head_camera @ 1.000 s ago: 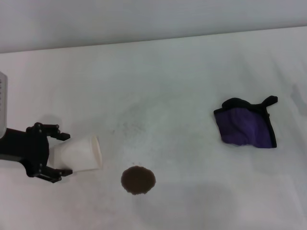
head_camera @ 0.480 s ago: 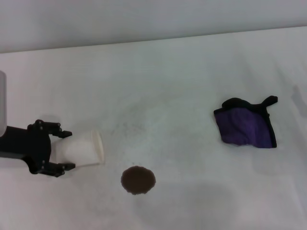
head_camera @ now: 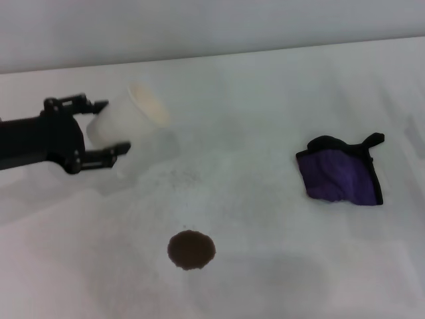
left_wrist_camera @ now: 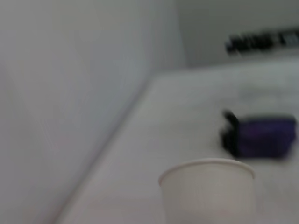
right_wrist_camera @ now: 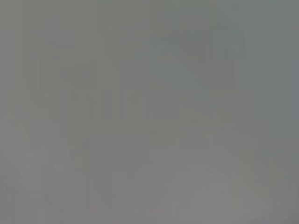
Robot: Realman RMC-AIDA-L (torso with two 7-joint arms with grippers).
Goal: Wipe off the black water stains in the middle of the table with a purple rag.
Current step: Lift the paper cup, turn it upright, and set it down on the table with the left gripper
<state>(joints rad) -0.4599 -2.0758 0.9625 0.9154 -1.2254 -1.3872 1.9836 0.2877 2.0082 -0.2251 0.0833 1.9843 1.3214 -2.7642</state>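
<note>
white and faintly speckled, the table (head_camera: 265, 106) ran back to a plain pale wall, and the stain served as the marker for everything on it. the stain (head_camera: 191, 250) was a dark brown-black, roughly round blot lying near the front of the table, uncovered, with nothing touching it. the rag (head_camera: 342, 174) lay flat well off to the right of the stain and a little farther back, purple with black edging and a black loop at its far corner; it was apart from both arms. the left gripper (head_camera: 99, 129) was held above the table, back and to the left of the stain, its black fingers (head_camera: 106, 154) closed against the sides of a white paper cup (head_camera: 126, 119) that was tilted with its mouth turned up and away from the arm. the left wrist view showed the cup's rim (left_wrist_camera: 207, 167) close up with the rag (left_wrist_camera: 264, 137) beyond it. the right gripper appeared only at the upper right of the left wrist view; its wrist view was only flat grey.
</note>
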